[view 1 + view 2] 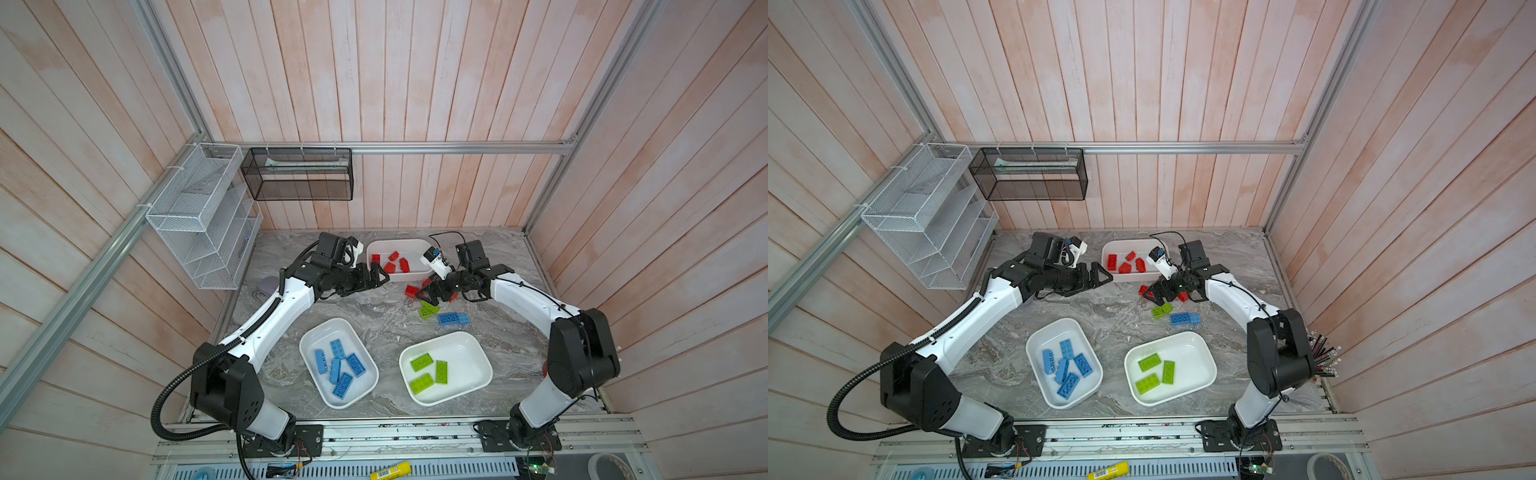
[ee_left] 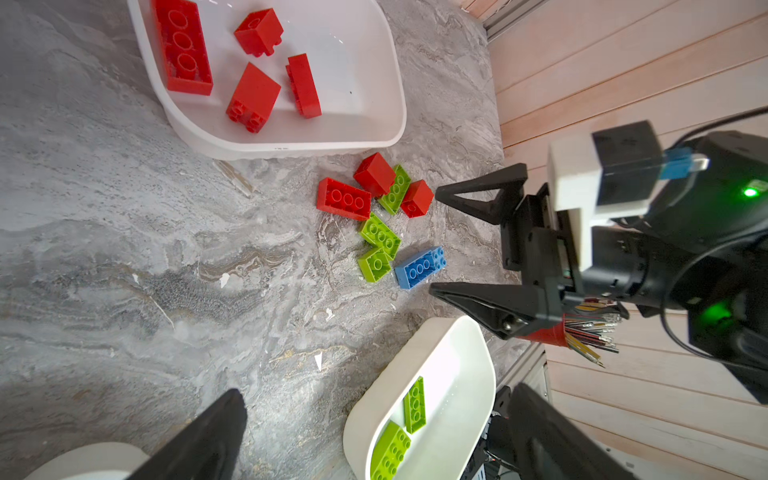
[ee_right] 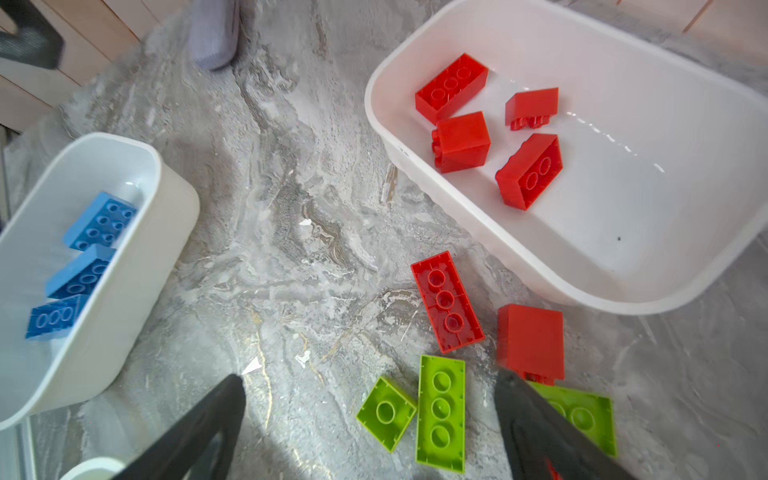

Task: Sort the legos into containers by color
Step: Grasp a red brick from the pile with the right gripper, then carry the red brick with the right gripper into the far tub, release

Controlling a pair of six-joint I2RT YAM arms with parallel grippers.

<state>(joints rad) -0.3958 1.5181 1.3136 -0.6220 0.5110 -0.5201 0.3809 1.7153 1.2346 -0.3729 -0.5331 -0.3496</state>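
K: Left hand [image 1: 383, 277], position?
M: Out over the counter [image 1: 374, 328], with its tips just beside the left end of the far tub [image 1: 395, 242]. The fingers stood wide apart with nothing between them.

K: Right hand [image 2: 434, 241]?
M: Low over the loose bricks [image 2: 380, 235], just in front of that same tub. Its jaws were spread and gripped nothing. In the left wrist view, one fingertip [image 2: 444, 194] pointed at a small red brick [image 2: 417, 198]. I could not tell whether it was touching.

K: Tally of the loose lot?
M: Three red and three lime green, with blue [image 2: 419, 268] on the side nearest the robot. Whether the blue was one piece or two was unclear. All were bunched on the counter, several of them touching. The long red brick [image 2: 343, 199] lay hollow side up.

K: And the tubs?
M: The far tub held four red bricks [image 1: 390, 267]. The near left tub [image 1: 332, 321] held five blue bricks [image 1: 337, 348] in a loose pile. The near right tub [image 1: 465, 357] held three green bricks [image 1: 422, 361]. Each tub held only one colour.
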